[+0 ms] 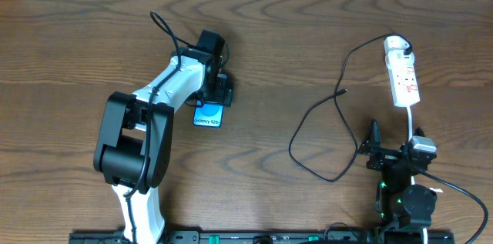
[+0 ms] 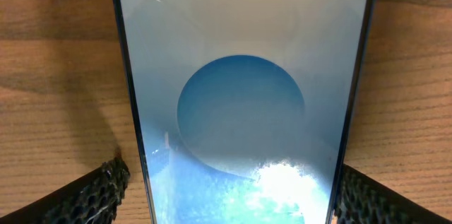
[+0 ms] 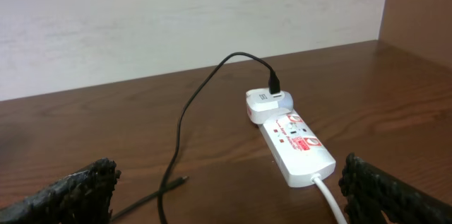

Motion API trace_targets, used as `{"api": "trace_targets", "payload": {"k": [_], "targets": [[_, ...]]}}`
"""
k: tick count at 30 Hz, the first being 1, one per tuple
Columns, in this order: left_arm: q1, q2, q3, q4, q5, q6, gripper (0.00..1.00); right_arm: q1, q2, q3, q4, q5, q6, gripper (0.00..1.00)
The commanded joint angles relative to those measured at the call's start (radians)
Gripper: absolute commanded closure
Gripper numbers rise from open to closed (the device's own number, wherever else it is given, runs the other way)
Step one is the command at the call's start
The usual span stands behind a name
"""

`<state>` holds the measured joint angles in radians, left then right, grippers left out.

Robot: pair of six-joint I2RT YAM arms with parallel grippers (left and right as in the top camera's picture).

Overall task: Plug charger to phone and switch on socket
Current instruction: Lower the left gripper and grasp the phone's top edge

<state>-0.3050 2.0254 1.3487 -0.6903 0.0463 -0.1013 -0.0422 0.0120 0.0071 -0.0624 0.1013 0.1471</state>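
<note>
Locate the phone (image 1: 206,115) flat on the table (image 1: 77,36), left of centre, directly between the fingers (image 2: 99,189) of the left gripper (image 2: 229,185). Note jaws apart, one finger just beside each long edge, no clamp evident. Take the long axis as running away from the base, slightly tilted, lettered end nearest the base; close across the short axis. Find the charger (image 1: 343,91) tip, pointing away and rightward, nearer the right gripper (image 3: 227,181), likewise spread and empty.

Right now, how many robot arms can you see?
2. The left arm reaches over the phone; the right arm sits folded by the white cord. None seems hidden.
</note>
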Motion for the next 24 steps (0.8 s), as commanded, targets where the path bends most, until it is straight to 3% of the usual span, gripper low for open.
{"api": "trace_targets", "payload": {"k": [1, 6, 11, 21, 24], "targets": [[0.000, 0.017, -0.008, 0.001, -0.002, -0.018, 0.08, 0.006, -0.003, -0.002, -0.002, -0.003, -0.014, 0.01], [0.000, 0.017, -0.008, 0.004, -0.003, -0.043, 0.18, 0.006, -0.003, -0.002, -0.002, -0.003, -0.014, 0.01], [0.000, 0.017, -0.008, 0.004, -0.003, -0.059, 0.20, 0.006, -0.003, -0.002, -0.002, -0.003, -0.014, 0.01], [0.000, 0.017, -0.008, 0.004, -0.040, -0.303, 0.24, 0.006, -0.003, -0.002, -0.002, -0.003, -0.014, 0.01], [0.000, 0.017, -0.008, 0.008, -0.040, -0.323, 0.24, 0.006, -0.003, -0.002, -0.002, -0.003, -0.014, 0.01]]}}
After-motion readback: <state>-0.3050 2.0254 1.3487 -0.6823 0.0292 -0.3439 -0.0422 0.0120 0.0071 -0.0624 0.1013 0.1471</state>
